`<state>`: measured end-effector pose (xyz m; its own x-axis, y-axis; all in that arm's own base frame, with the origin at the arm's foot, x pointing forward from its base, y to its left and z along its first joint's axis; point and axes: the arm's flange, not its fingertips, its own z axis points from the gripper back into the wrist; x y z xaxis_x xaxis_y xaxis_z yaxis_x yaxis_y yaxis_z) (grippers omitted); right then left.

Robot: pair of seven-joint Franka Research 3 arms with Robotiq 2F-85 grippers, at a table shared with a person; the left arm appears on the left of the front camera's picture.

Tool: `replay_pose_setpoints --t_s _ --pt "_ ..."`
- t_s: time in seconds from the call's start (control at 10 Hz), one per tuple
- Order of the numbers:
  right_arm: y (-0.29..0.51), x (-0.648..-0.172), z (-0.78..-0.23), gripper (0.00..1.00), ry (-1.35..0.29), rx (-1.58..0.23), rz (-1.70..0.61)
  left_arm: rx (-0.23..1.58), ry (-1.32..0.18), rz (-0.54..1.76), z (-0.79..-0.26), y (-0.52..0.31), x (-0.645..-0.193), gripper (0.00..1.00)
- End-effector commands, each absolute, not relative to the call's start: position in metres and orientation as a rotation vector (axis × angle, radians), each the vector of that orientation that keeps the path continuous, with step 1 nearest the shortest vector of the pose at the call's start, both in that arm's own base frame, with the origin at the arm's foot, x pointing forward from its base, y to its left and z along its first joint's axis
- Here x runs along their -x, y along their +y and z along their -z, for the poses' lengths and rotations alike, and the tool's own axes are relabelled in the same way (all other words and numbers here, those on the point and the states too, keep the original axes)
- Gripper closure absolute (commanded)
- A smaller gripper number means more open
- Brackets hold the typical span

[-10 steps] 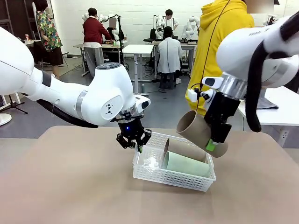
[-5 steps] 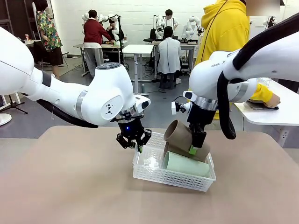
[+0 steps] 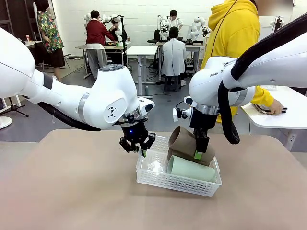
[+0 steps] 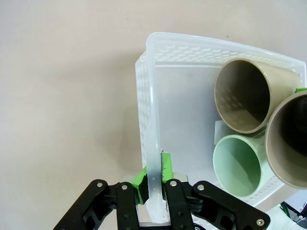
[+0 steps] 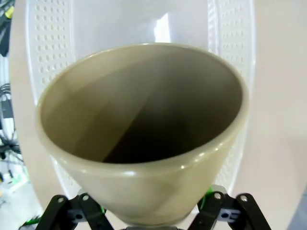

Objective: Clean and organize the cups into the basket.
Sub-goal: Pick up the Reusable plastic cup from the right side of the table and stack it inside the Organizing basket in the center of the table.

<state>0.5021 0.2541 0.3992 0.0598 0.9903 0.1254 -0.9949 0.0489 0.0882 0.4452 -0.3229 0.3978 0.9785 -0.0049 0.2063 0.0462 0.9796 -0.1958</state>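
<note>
A shallow white rectangular plastic basket point(image 3: 178, 183) with perforated mesh sides sits on a plain beige surface point(image 3: 72, 191), between two white robot arms. The left gripper point(image 3: 139, 149) is pressed together on the basket's near-left rim, its green pads point(image 4: 166, 165) pinching the thin white wall so the basket cannot slide. The right gripper point(image 3: 201, 152) pinches the narrow base of a tall tapered brown tumbler point(image 3: 184, 140), its jaws set wide around it, and holds it tilted over the basket's far side with the open mouth pointing toward the left gripper. Two cups already lie on their sides inside the basket: a second brown tumbler point(image 4: 245, 96) against the far wall and a pale mint green tumbler point(image 3: 192, 169) just beside it on the near side, both mouths facing the same way. The held cup sits above the brown one lying there, and whether the two touch cannot be told. To finish this step well, the right arm would probably need to lower the cup gently, keep it parallel to the other two, and find a stable resting place, since the two cups appear to take up much of the basket floor. Letting go only once the cup is supported should stop it rolling out, and the left gripper's hold on the rim should keep the basket steady meanwhile.
</note>
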Motion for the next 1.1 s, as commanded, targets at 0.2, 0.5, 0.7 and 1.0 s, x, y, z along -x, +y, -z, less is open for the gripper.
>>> replay_pose_setpoints --t_s 0.2,0.5,0.7,1.0 --pt "0.257 -0.499 -0.397 0.19 0.029 -0.121 -1.549 0.203 -0.209 0.032 -0.399 -0.324 -0.445 1.00" --pt "0.257 -0.496 -0.403 0.00 0.016 -0.122 -1.563 0.203 -0.209 0.032 -0.399 -0.324 -0.445 1.00" --pt "0.254 -0.497 -0.410 0.00 -0.012 -0.127 -1.557 0.203 -0.209 0.032 -0.399 -0.324 -0.445 1.00" --pt "0.248 -0.490 -0.436 0.00 -0.121 -0.219 -1.572 0.203 -0.209 0.032 -0.399 -0.324 -0.445 1.00"
